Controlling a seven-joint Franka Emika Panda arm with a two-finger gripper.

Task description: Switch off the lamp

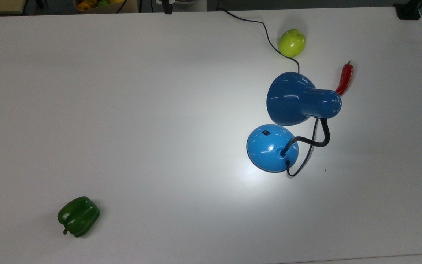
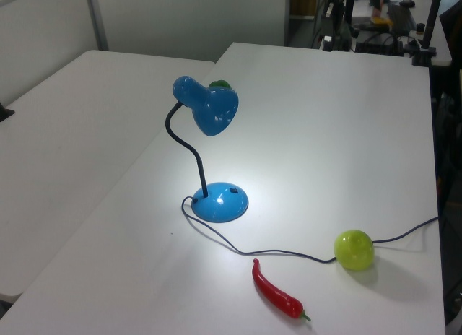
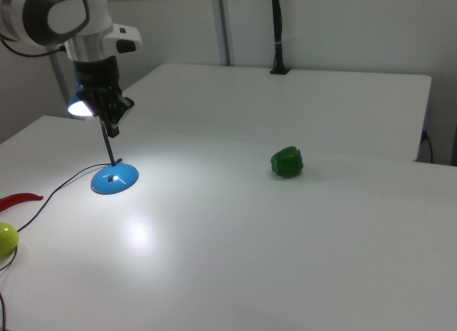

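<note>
One lamp (image 1: 272,147) stands lit on the table (image 1: 159,110) at 3 o'clock in the top view — apple (image 1: 291,43) at 1, pepper (image 1: 78,216) at 7. A box (image 1: 104,5) beyond the far edge holds produce. The gripper (image 3: 111,124) hangs in the right view — shut, empty.

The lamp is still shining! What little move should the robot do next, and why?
Probably bring the pincer down toward the small black switch on the lamp's blue base. The table still glows bright around the base, so the lamp looks on, and in the right view the pincer hangs well above the base, touching nothing.
</note>
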